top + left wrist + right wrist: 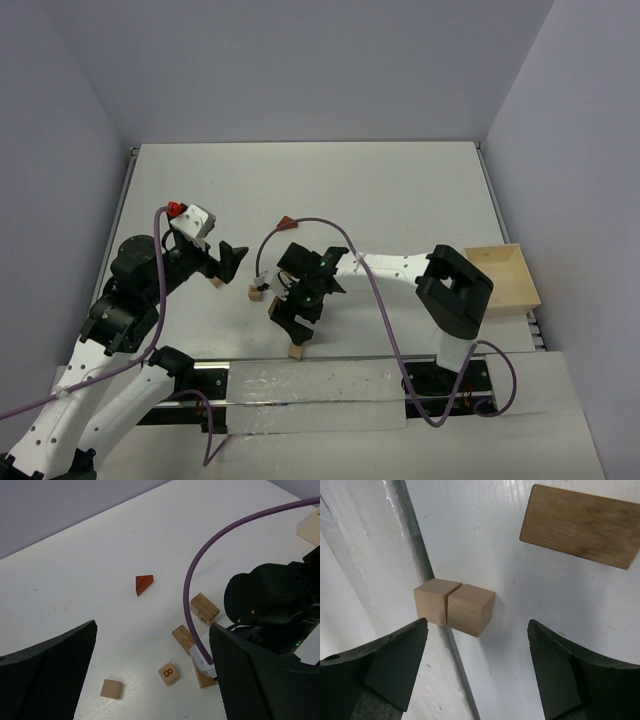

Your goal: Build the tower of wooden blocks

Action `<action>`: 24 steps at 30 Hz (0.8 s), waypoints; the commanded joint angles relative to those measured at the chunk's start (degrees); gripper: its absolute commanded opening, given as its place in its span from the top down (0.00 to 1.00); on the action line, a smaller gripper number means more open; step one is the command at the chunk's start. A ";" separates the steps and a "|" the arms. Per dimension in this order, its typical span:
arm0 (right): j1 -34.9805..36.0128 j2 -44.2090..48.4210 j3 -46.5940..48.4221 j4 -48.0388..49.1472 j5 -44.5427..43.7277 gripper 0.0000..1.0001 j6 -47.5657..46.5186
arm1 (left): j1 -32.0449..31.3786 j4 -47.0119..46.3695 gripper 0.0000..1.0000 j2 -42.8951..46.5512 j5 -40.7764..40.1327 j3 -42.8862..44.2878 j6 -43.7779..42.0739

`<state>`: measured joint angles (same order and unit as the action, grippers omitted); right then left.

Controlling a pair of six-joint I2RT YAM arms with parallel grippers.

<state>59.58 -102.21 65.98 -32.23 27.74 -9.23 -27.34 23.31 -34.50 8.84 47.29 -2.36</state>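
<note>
My left gripper (pixel 230 260) hangs over the left-middle of the tabletop (pixel 400 190). Its fingers (pixel 50 670) are spread wide with nothing between them. My right gripper (pixel 295 322) is over the near edge, about midway along it, and it is also spread and holding nothing.

Directly under the right gripper sit two tan cubes (pixel 454 607), touching side to side at the near edge. The left cube overlaps the seam where the tabletop meets a strip. A flat brown plank (pixel 580 525) lies near them but apart.

The wood block tower is not yet stacked, and its pieces lie loose in one layer around the middle of the tabletop, toward the near edge. A reddish-brown wedge (pixel 144 584) lies alone, farthest toward the far edge. Nearer to me are a short brick (pixel 204 608) and a slanted brick (pixel 184 637), close together beside my right arm's purple cable (pixel 200 565). A cube marked 8 (pixel 168 673) lies just beside the slanted brick. A small square block (pixel 111 689) sits further left, well apart from the others.

A pale open tray (pixel 505 285) rests at the right edge.
</note>
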 commanded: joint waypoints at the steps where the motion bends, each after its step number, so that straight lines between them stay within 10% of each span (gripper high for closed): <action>1: -0.86 6.00 1.70 0.16 -1.26 0.10 2.32 | 0.48 -1.95 0.01 0.39 0.62 0.25 0.54; 24: 10.02 12.26 -4.54 6.91 -23.73 0.00 13.25 | 1.50 -1.77 0.01 -1.61 0.03 3.34 1.90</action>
<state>67.77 -89.65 61.41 -28.45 10.47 3.15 -26.44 23.37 -36.12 8.78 48.69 -1.63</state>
